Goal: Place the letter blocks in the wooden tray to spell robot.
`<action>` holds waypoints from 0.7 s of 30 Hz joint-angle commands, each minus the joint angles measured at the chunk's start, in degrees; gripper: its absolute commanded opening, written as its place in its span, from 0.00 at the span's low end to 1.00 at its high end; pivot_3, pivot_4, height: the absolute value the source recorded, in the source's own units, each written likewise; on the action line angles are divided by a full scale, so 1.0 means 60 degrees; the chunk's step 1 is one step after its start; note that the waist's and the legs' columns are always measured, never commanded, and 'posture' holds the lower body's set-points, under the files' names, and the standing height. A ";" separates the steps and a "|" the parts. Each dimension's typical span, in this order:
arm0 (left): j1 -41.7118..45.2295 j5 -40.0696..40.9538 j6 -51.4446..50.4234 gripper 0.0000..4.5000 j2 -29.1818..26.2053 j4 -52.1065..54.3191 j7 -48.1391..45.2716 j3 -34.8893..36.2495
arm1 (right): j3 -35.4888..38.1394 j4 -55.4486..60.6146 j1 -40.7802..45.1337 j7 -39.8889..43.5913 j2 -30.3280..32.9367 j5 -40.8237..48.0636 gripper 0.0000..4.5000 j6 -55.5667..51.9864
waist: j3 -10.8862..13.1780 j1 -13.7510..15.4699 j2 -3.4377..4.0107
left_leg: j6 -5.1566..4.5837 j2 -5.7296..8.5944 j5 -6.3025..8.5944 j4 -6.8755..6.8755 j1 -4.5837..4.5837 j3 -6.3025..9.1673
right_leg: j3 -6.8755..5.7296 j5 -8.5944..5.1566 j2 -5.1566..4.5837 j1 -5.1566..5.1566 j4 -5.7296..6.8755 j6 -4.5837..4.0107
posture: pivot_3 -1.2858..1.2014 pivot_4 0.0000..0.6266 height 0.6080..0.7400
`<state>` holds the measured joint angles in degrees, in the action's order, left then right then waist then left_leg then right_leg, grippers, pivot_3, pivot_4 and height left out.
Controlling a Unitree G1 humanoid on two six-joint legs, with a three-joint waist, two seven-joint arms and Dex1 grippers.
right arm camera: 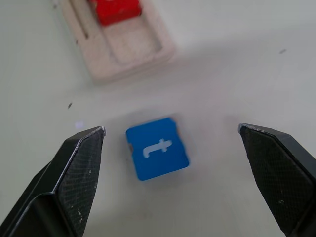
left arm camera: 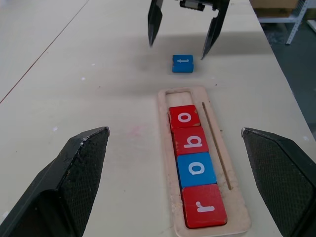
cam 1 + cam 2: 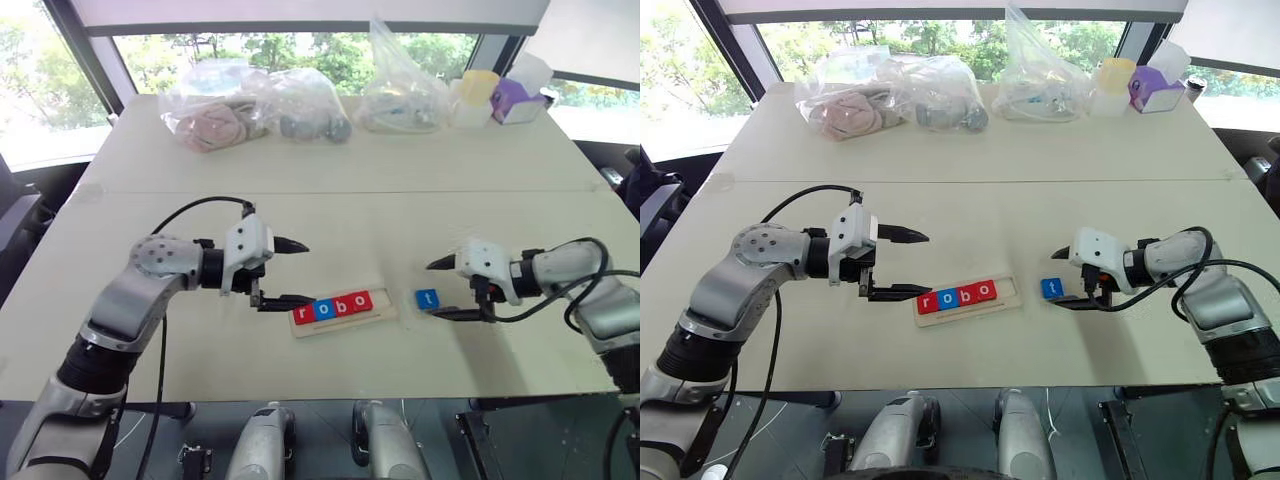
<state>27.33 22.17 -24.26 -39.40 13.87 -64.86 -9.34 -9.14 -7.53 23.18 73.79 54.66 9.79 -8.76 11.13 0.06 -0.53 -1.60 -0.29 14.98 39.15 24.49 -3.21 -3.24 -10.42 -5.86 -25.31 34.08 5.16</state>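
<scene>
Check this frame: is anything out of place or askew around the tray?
One thing: the blue t block lies on the table outside the wooden tray, just past its one empty slot and turned slightly askew. The r, o, b, o blocks sit neatly in line.

Table [image 3: 330, 190]: tray [image 3: 385, 315], t block [image 3: 427, 299], bags [image 3: 255, 110]

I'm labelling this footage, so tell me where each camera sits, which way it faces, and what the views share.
Head stereo pair: looks forward and down over both arms at the table.
Left wrist: looks along its open fingers at the wooden tray.
Right wrist: looks down between its open fingers at the blue t block.
Shared: tray and t block.
</scene>
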 commanded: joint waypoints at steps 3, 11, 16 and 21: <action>-0.0011 0.0091 0.0058 1.00 -0.0195 0.0346 -0.0042 0.0250 | 0.0004 -0.0672 0.0372 0.0460 -0.0156 -0.0080 0.99 0.0382 | 0.0000 0.0091 0.0000 | 0.0000 -0.0001 0.0000 0.0005 -0.0004 -0.0001 | 0.0000 0.0003 0.0000 0.0000 0.0004 -0.0004 | 0.52 0.24 1.00; 0.0001 0.0099 0.0035 1.00 -0.0289 0.0367 -0.0008 0.0270 | -0.0193 -0.1586 0.0545 0.0573 -0.0314 -0.0610 0.79 0.1064 | -0.0001 0.0110 0.0001 | 0.0001 -0.0002 -0.0001 0.0005 -0.0006 -0.0001 | 0.0000 0.0004 0.0000 0.0003 0.0006 -0.0006 | 0.52 0.24 1.00; 0.0020 0.0095 0.0029 1.00 -0.0304 0.0376 -0.0004 0.0267 | -0.0154 -0.1932 0.0647 0.0672 -0.0264 -0.0722 0.25 0.1391 | -0.0001 0.0104 0.0001 | 0.0002 -0.0002 -0.0001 0.0012 -0.0023 -0.0001 | 0.0000 0.0007 0.0000 0.0022 0.0006 -0.0009 | 0.52 0.24 1.00; 0.0021 0.0096 0.0018 1.00 -0.0315 0.0386 -0.0003 0.0269 | 0.0060 -0.1278 0.0713 0.0809 -0.0292 -0.0293 0.25 0.0796 | -0.0002 0.0108 0.0001 | 0.0004 -0.0002 -0.0002 0.0014 -0.0022 0.0001 | 0.0000 0.0008 0.0000 0.0023 0.0008 -0.0012 | 0.52 0.24 1.00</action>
<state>27.15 22.17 -24.40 -40.60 14.24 -64.81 -9.30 -10.49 -17.69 26.78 78.46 52.72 6.93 -2.40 11.12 0.70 -0.52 -1.57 -0.30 14.97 39.23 24.36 -3.21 -3.24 -10.37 -5.86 -25.17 34.12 5.10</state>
